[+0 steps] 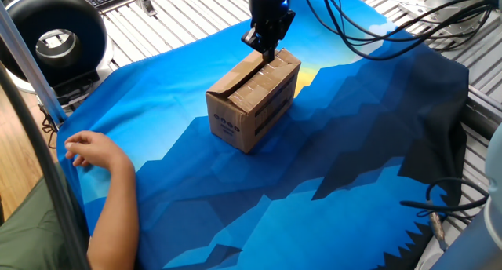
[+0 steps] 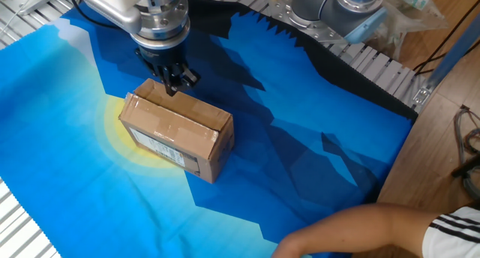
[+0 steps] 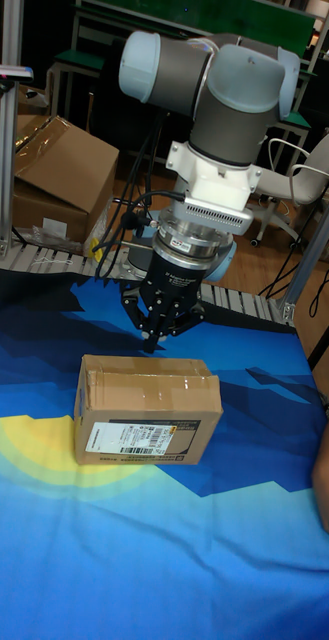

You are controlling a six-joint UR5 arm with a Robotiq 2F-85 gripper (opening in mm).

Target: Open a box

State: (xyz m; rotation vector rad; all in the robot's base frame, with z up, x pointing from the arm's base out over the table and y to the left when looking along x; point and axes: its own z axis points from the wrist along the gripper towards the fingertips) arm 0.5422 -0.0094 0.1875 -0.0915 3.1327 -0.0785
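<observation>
Box (image 1: 255, 100) centre of frame on blue-covered bench (image 1: 345, 144), flaps slightly ajar. Corrugated card: likely light, stiff, edges crushable, may slide on cloth. Hand (image 1: 267, 50) above, upper centre, fingers drawn together just above box's far top edge, gripping nothing visible. Best hold: flap's free edge at seam.

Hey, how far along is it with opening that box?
Barely started. The box sits on the blue cloth with its top flaps slightly ajar. The tool is just above the top back edge, fingers close together, holding nothing. Lifting all the flaps remains.

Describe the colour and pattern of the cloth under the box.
The cloth is blue with angular darker shapes and a yellow patch; one fixed view shows it best.
</observation>
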